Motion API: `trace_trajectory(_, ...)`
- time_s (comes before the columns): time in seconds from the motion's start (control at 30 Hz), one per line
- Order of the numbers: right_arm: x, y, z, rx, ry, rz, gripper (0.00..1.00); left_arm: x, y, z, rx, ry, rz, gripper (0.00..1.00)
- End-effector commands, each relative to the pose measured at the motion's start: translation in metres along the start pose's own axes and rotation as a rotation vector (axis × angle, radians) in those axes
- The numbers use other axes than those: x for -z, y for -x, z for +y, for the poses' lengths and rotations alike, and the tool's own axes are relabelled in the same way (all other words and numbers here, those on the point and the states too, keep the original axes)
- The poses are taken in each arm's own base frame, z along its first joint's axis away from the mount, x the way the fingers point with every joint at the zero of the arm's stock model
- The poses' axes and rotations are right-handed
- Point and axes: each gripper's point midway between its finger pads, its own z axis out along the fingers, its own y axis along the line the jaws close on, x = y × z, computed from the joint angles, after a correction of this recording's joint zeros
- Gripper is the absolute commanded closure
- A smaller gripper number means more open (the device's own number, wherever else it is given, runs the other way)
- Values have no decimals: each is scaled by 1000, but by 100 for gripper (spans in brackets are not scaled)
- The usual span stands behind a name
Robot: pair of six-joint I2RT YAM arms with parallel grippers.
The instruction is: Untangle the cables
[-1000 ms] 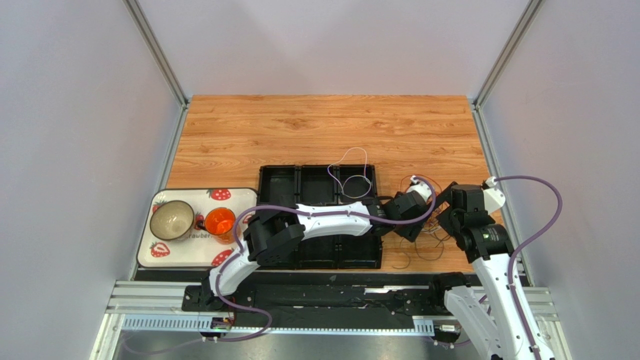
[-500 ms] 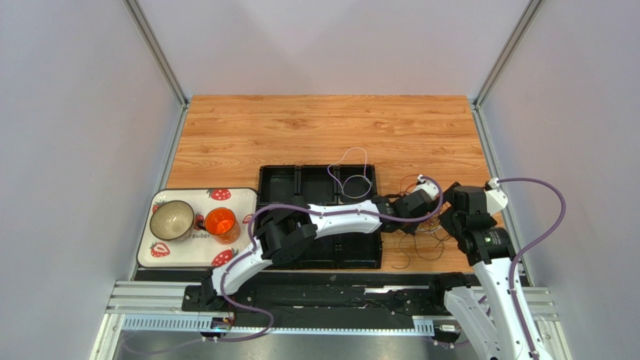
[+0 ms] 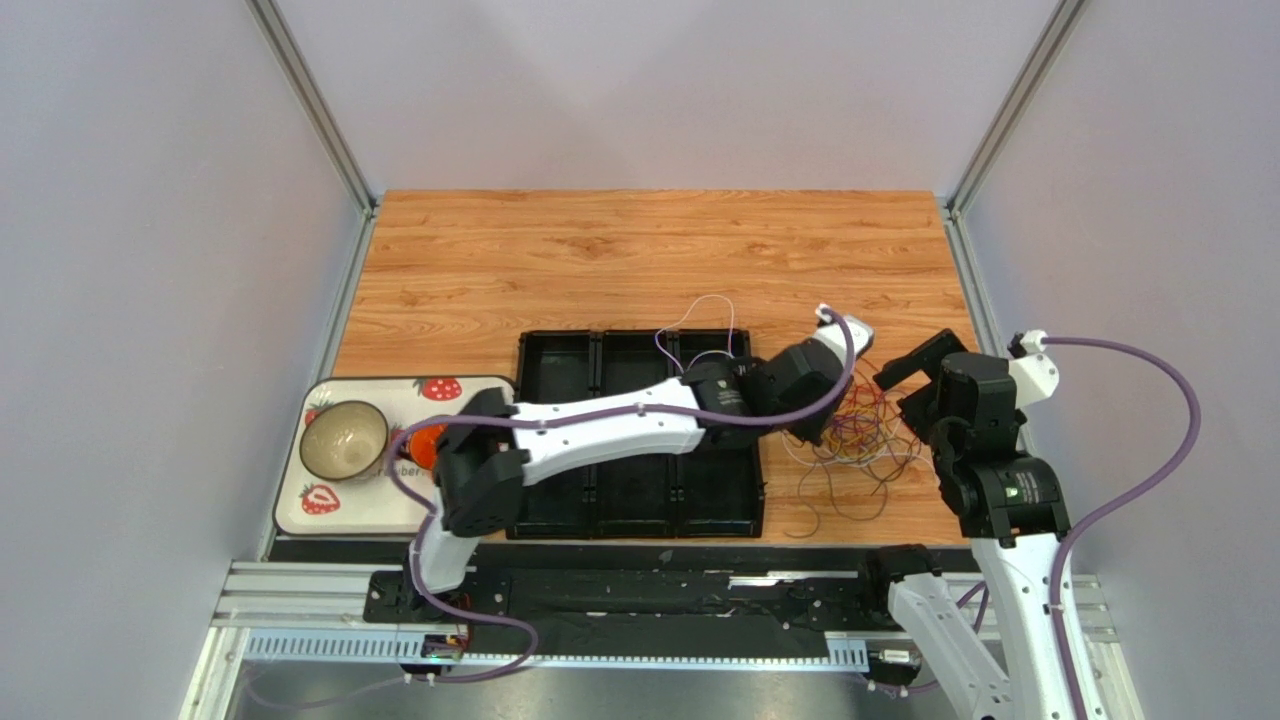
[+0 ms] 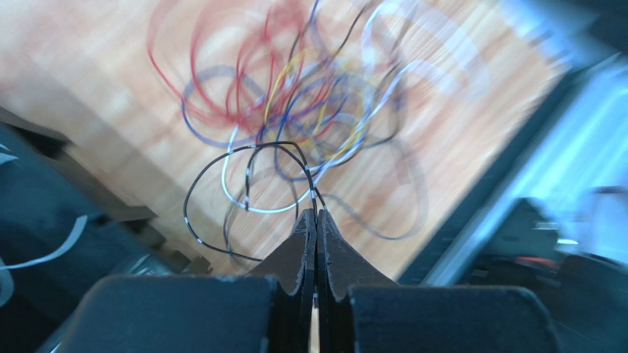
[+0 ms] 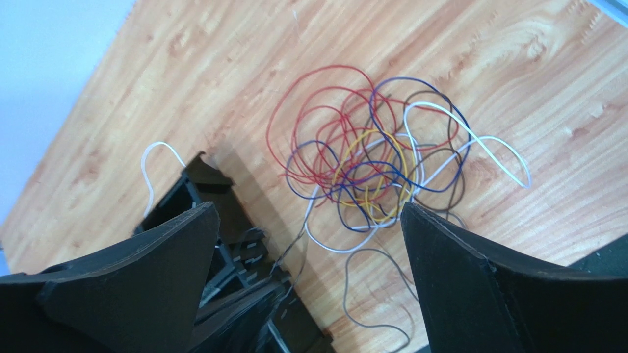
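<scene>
Cables [image 3: 860,423]: one loose heap of hair-thin wires in red, blue, yellow-orange, white and dark colours. It lies on the wooden worktop [image 3: 601,255] just right of the black compartment tray [image 3: 559,360], between the two hands.

Handling (judged): very light, limp and springy. The loops hook on one another, so a pulled wire is likely to drag its neighbours. Nothing looks fragile, but wires this thin may slip out of a pinch. The best hold is a free end or an outlying loop at the heap's edge, not the knotted red and blue core. A second hold on the heap would keep it from following.

Separate item: white wire [image 3: 703,318], looped across the tray's far right corner and apart from the heap.

Left hand [image 4: 315,213]: clenched, fingertips pressed together on a black strand [image 4: 250,146] whose loop leads back to the heap.

Right hand [image 5: 309,209]: released, fingers spread wide, grasping nothing, poised above the heap's right side.

Changes since a second ago:
- The left hand was open and low in the heap; it has since closed.
- The left arm has stretched out, and its wrist has moved toward the far side.
- The right hand has risen, leaving more of the heap uncovered.
</scene>
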Motion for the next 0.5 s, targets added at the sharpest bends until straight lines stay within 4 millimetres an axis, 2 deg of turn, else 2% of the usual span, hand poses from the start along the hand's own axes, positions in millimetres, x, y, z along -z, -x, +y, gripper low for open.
trace_trajectory(0.0,5,16,8,-26,24,-53,0,68,77,-7,36,-86,-177,100)
trace_trajectory(0.13,-6,-8,5,-20,33,16,1,108,88,6,27,-45,-189,100)
trace_trajectory(0.2,-8,-18,6,-31,48,51,1,118,82,15,21,-17,-169,100)
trace_trajectory(0.23,-8,-23,9,-32,65,72,2,131,84,17,22,-15,-175,100)
trace_trajectory(0.27,-11,-31,7,-34,65,92,2,133,75,22,12,-5,-153,100)
trace_trajectory(0.3,-12,-33,7,-37,71,97,2,138,72,25,14,1,-149,100)
trace_trajectory(0.33,-13,-36,7,-39,78,105,2,152,75,29,20,11,-165,100)
trace_trajectory(0.37,-15,-42,6,-38,77,122,2,153,64,35,21,30,-145,100)
trace_trajectory(0.43,-17,-46,6,-38,82,140,2,165,61,43,42,50,-154,100)
trace_trajectory(0.47,-17,-48,6,-37,85,147,2,162,47,48,56,67,-129,100)
